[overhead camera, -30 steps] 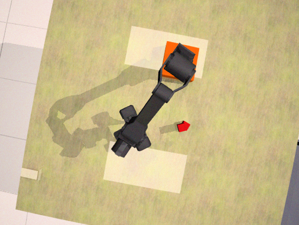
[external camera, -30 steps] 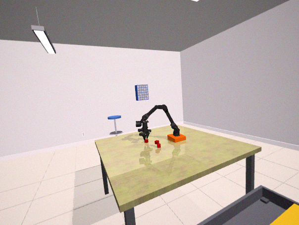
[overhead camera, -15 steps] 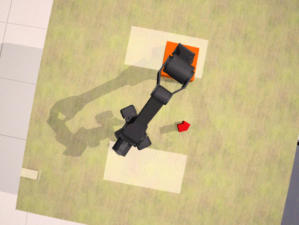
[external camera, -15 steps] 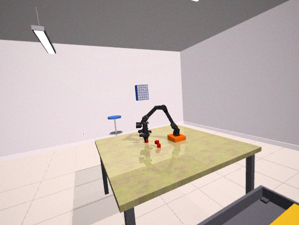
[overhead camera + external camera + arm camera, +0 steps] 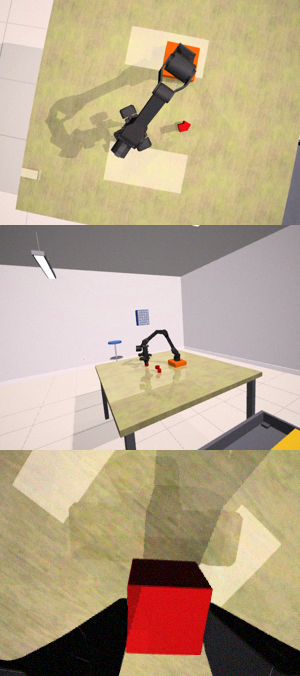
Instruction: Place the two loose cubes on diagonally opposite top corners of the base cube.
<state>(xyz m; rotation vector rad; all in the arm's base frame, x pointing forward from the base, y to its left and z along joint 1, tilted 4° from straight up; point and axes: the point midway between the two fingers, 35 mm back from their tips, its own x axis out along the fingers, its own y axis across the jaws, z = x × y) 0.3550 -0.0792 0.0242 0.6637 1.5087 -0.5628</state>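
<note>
My gripper (image 5: 146,363) (image 5: 165,609) points down and is shut on a loose red cube (image 5: 146,365) (image 5: 167,622). In the wrist view both fingers meet the cube's sides. The cube is low over the table; whether it touches the table is unclear. The arm hides it in the top view. To the right in the exterior view, the red base cube (image 5: 159,370) carries the other red cube (image 5: 157,366) on top, offset toward one corner. From above this pair (image 5: 184,126) shows as one small red shape, apart from the gripper.
The arm stands on an orange block (image 5: 171,45) (image 5: 177,363) on the mottled table (image 5: 236,99) (image 5: 188,383). A pale strip (image 5: 29,173) lies at the table's left edge. A dark tray (image 5: 238,435) is in front of the table in the exterior view. A blue stool (image 5: 114,342) stands behind.
</note>
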